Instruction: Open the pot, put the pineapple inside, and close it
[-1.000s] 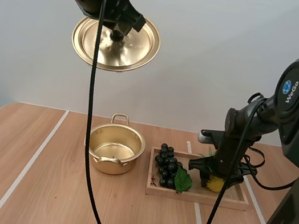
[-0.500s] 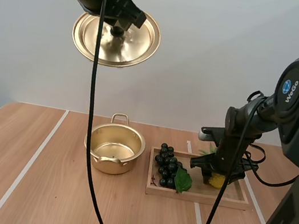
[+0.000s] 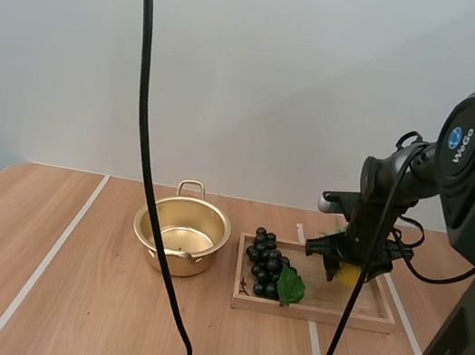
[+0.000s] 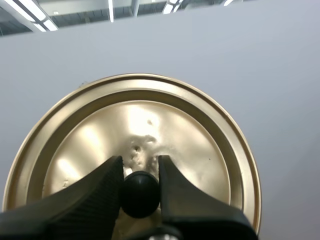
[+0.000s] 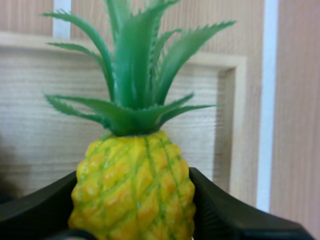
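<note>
Left claw point(image 4: 140, 166) pinches the black knob point(image 4: 140, 194) of the round golden lid point(image 4: 192, 130). Right claw point(image 3: 344, 268) grips the yellow, green-leaved pineapple point(image 5: 132, 190) over the wooden tray point(image 3: 324, 311); the golden pot point(image 3: 181, 234) stands open on the bench point(image 3: 60, 293).

We are seeing the grapes point(image 3: 265, 263) lying in the tray point(image 3: 314, 314) just left of our right claw point(image 3: 347, 272), the pot point(image 3: 181, 237) sitting farther left.

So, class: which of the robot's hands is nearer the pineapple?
Right. The right hand grips the pineapple at the tray; the left hand holds the lid by its knob, away from it.
</note>
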